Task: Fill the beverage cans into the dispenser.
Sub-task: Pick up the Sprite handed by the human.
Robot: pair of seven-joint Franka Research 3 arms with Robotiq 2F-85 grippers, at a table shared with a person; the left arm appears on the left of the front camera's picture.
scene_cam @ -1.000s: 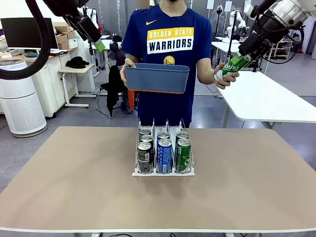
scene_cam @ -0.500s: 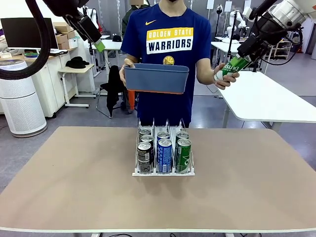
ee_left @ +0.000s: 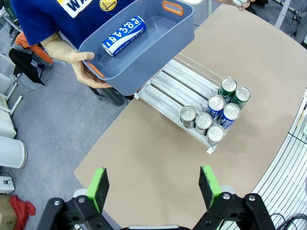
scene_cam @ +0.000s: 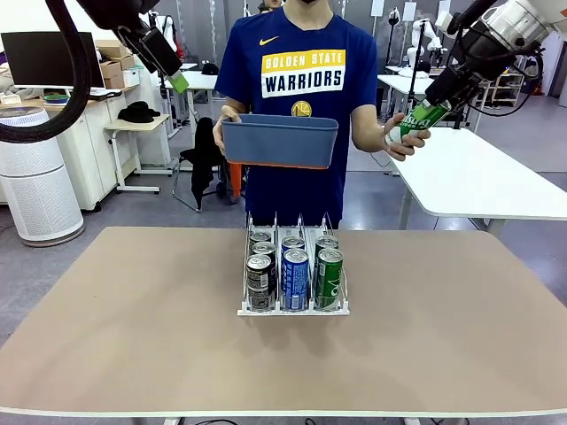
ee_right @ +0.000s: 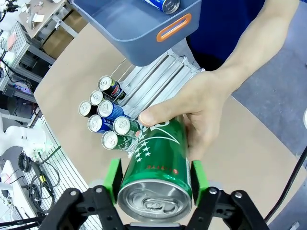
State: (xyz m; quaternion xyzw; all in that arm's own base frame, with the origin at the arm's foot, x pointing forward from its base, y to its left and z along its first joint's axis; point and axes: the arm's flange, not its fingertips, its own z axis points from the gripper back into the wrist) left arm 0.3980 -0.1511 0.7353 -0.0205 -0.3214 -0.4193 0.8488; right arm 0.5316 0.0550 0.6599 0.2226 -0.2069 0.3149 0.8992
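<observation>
A person's hand (scene_cam: 396,139) holds up a green can (scene_cam: 418,118) at the upper right, and my right gripper (scene_cam: 436,102) is shut on its upper part. From the right wrist the green pads press both sides of the green can (ee_right: 157,158) while the person's hand (ee_right: 201,110) still grips it. The dispenser (scene_cam: 276,221) stands mid-table with several black, blue and green cans (scene_cam: 295,279) at its front. My left gripper (scene_cam: 179,82) hangs open high at the upper left, empty (ee_left: 153,184), far above the dispenser (ee_left: 168,88).
The person's other hand holds a blue-grey bin (scene_cam: 280,140) above the table's far edge, with a blue can (ee_left: 123,35) lying in it. A white table (scene_cam: 496,181) stands behind at the right. Bare tabletop (scene_cam: 133,319) surrounds the dispenser.
My right gripper has closed on the green can in the person's hand. The left arm has stayed still.
</observation>
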